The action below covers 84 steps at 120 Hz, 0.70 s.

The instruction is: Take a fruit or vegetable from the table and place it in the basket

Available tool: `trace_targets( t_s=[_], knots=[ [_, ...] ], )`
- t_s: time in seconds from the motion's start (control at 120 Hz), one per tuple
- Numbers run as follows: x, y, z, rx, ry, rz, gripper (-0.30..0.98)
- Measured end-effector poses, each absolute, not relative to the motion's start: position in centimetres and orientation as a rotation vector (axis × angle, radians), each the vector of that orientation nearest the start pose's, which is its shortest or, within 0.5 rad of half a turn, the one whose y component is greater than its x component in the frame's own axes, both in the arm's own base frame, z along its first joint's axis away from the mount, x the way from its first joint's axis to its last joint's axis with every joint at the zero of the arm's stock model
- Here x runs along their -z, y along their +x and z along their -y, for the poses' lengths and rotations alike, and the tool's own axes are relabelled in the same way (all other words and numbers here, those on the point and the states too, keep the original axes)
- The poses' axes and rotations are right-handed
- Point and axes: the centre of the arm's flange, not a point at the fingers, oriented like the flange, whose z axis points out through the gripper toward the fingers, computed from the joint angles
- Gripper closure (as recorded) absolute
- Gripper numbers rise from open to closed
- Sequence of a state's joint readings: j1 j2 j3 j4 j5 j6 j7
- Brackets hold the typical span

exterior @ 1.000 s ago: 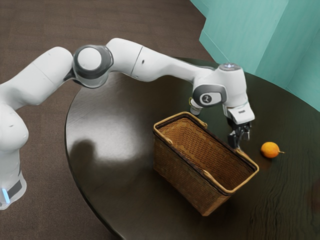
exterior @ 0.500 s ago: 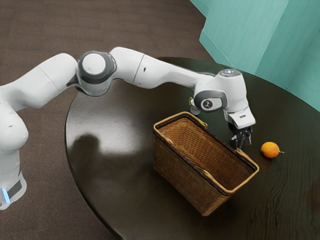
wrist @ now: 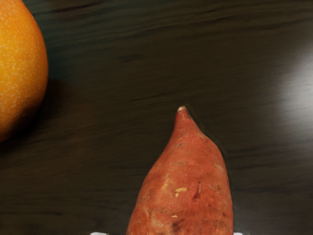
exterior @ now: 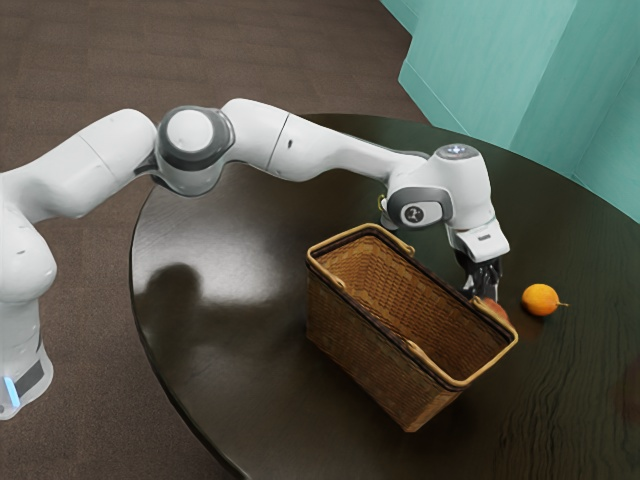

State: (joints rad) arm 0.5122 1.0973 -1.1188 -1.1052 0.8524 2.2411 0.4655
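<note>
Just beyond the basket's rim in the exterior view is my gripper, low and partly behind that rim. A reddish sweet potato shows directly below it, partly covered by the basket's handle. In the wrist view the sweet potato has its narrow tip pointing away from the hand, and its thick part runs under the hand. The wicker basket stands upright. An orange fruit lies on the table farther to the exterior view's right; the same orange fruit appears beside the sweet potato in the wrist view.
The basket's raised rim and handle stand close to my hand. A small pale object is partly hidden behind the arm's wrist. The dark round table extends around the basket, with a teal wall beyond its far edge.
My hand has come down and turned slightly beside the basket. More of the sweet potato's reddish surface shows at the rim. The basket and the orange fruit have stayed where they were.
</note>
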Motion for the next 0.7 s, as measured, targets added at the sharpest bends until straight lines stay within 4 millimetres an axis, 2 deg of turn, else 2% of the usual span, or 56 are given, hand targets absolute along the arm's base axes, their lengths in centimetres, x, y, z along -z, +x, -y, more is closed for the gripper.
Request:
trace_targets(
  t_s=[0.067, 0.15, 0.225, 0.3, 0.383, 0.475, 0.558, 0.625, 0.7],
  knots=[
    [-39.3, 79.1, 7.9, 0.84, -2.812, -1.299, 0.52],
    [-40.9, 78.8, 8.7, 0.839, -2.771, -1.312, 0.51],
    [-44.1, 77.7, 10.1, 0.803, -2.693, -1.325, 0.51],
    [-47.8, 75.7, 11.6, 0.718, -2.61, -1.316, 0.51],
    [-51.1, 72.4, 12.8, 0.594, -2.557, -1.27, 0.51],
    [-56.3, 67.4, 15.1, 0.514, -2.512, -1.211, 0.52],
    [-60.2, 62.3, 17.4, 0.47, -2.481, -1.158, 0.52],
    [-62.0, 58.9, 19.3, 0.45, -2.474, -1.13, 0.51],
    [-63.3, 55.5, 21.9, 0.431, -2.474, -1.111, 0.52]
  ],
)
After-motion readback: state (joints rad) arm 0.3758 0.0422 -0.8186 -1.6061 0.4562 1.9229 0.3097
